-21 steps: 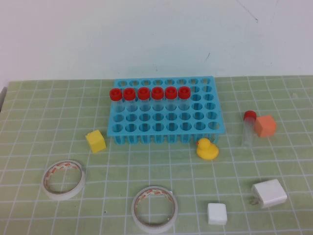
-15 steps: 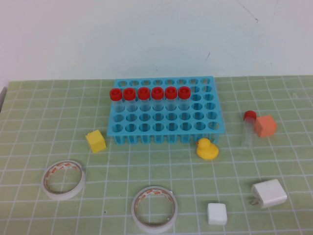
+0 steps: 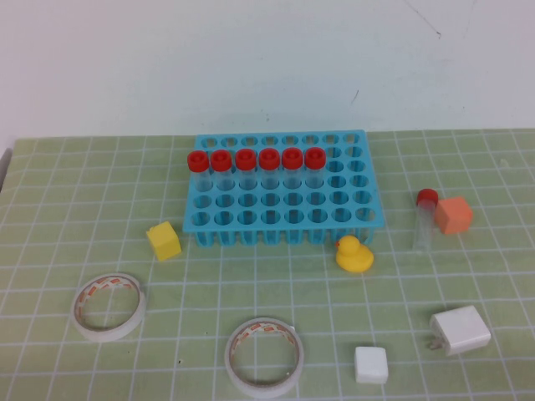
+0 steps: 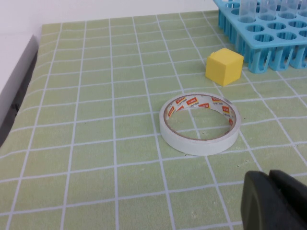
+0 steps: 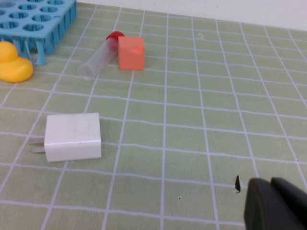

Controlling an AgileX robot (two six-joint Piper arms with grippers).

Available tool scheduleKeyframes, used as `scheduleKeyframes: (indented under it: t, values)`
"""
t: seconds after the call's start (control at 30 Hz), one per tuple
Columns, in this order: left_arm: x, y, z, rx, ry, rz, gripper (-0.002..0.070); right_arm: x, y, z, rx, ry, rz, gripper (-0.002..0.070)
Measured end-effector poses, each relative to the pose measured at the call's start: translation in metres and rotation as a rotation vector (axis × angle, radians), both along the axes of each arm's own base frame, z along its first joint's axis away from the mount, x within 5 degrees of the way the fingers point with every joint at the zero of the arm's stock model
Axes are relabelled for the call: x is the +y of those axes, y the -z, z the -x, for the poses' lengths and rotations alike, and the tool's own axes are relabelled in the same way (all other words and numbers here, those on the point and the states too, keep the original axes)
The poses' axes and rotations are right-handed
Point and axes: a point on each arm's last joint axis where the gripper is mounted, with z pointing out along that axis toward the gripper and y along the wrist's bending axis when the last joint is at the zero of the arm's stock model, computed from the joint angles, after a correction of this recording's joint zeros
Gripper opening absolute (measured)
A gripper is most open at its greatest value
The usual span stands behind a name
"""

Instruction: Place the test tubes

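A blue tube rack [image 3: 284, 196] stands mid-table with several red-capped test tubes [image 3: 257, 167] upright in its second row from the back. One more red-capped test tube [image 3: 425, 217] [image 5: 100, 56] lies flat on the mat to the rack's right, touching an orange cube [image 3: 453, 215] [image 5: 131, 52]. Neither arm shows in the high view. My left gripper [image 4: 269, 179] is shut and empty above the mat near a tape roll [image 4: 200, 123]. My right gripper [image 5: 271, 188] is shut and empty, well short of the lying tube.
A yellow cube [image 3: 164, 241] [image 4: 224, 66] sits left of the rack, a yellow duck [image 3: 354, 253] [image 5: 13, 63] at its front right corner. Two tape rolls [image 3: 109, 306] [image 3: 263, 355], a small white block [image 3: 370, 365] and a white charger [image 3: 461, 329] [image 5: 72, 136] lie near the front.
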Motion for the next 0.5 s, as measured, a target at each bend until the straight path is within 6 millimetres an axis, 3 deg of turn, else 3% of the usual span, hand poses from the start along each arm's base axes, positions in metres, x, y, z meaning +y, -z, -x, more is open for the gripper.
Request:
scheduleKeyframes:
  t: [0.5]
  values:
    - [0.0000, 0.0000, 0.0000, 0.000, -0.001, 0.004, -0.0001, -0.0001, 0.0000, 0.0000, 0.000, 0.000, 0.002, -0.0001]
